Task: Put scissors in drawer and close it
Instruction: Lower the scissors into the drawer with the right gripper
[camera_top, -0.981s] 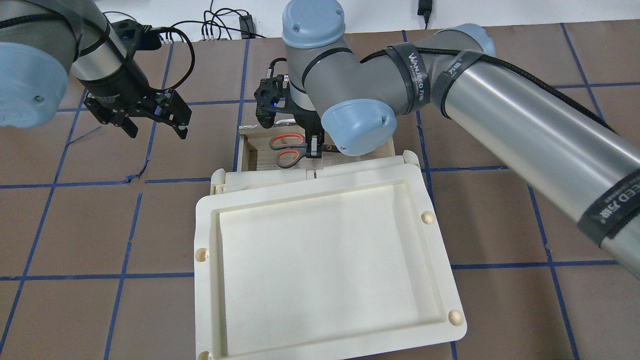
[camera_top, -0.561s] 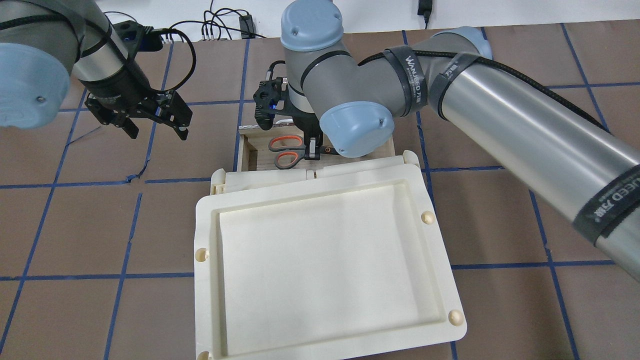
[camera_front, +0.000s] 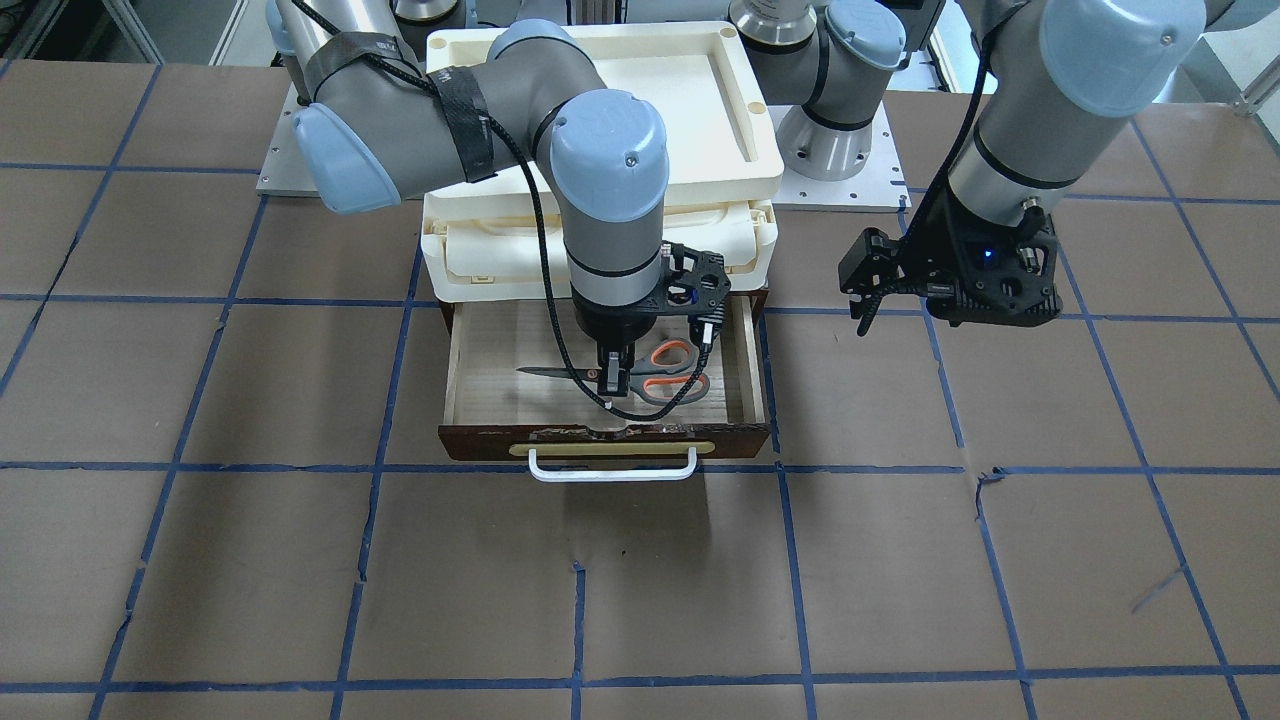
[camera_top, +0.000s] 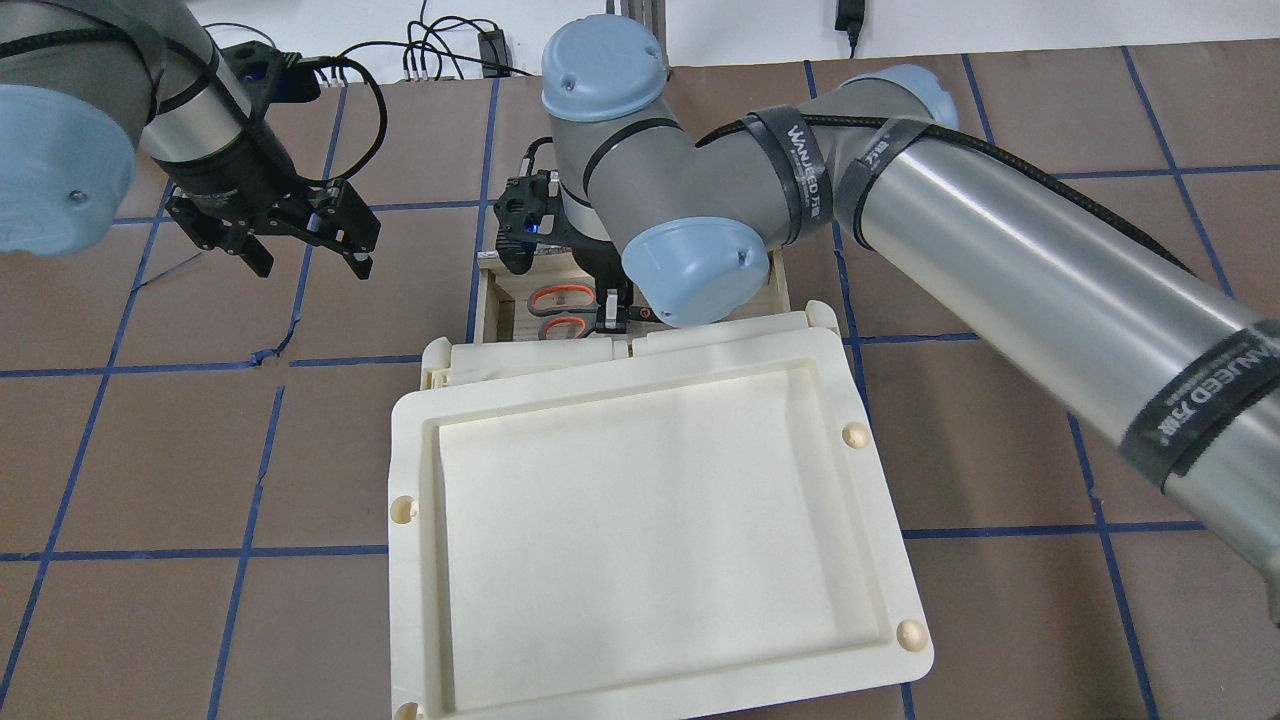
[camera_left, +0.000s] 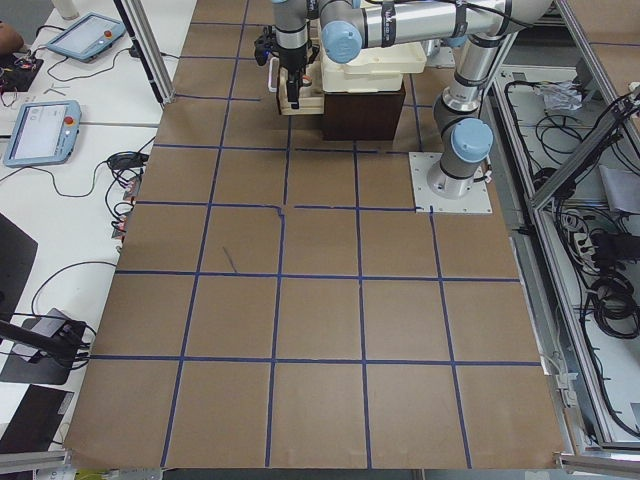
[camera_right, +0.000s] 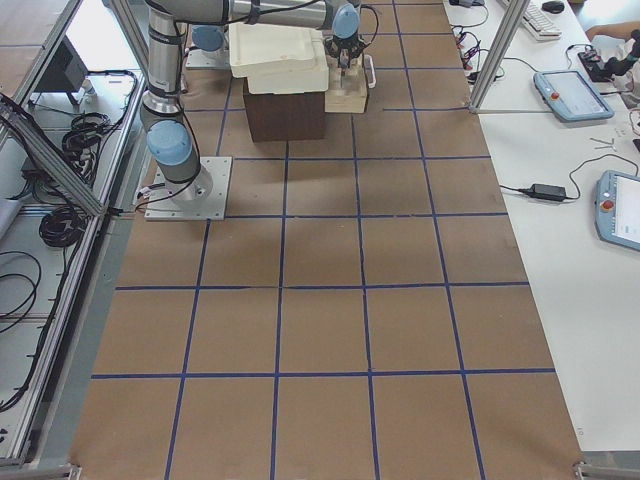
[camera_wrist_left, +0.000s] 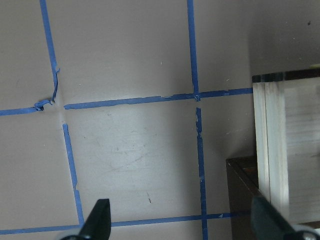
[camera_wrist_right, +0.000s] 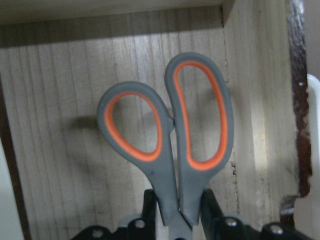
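The scissors (camera_front: 668, 376), with orange-and-grey loop handles (camera_wrist_right: 165, 135) and dark blades, are inside the open drawer (camera_front: 487, 372), a little above its pale wood floor. My right gripper (camera_front: 612, 384) is shut on them near the pivot, fingers (camera_wrist_right: 210, 205) on either side of the handle necks. In the overhead view the handles (camera_top: 558, 311) show beside the right gripper (camera_top: 610, 312). The drawer's dark front (camera_front: 475, 442) and white bar handle (camera_front: 612, 471) face away from the robot. My left gripper (camera_top: 312, 258) is open and empty, hovering over the table left of the drawer (camera_wrist_left: 272, 150).
The cream tray-topped box (camera_top: 412, 470) sits on the cabinet above the drawer and hides the drawer's rear part in the overhead view. My right arm's wrist (camera_top: 690, 270) hangs over the drawer. Brown paper with blue tape lines (camera_wrist_left: 192, 55) covers the table.
My right gripper has carried the scissors a little to the robot's left and closer to the box, lower into the drawer. The left gripper has barely moved.
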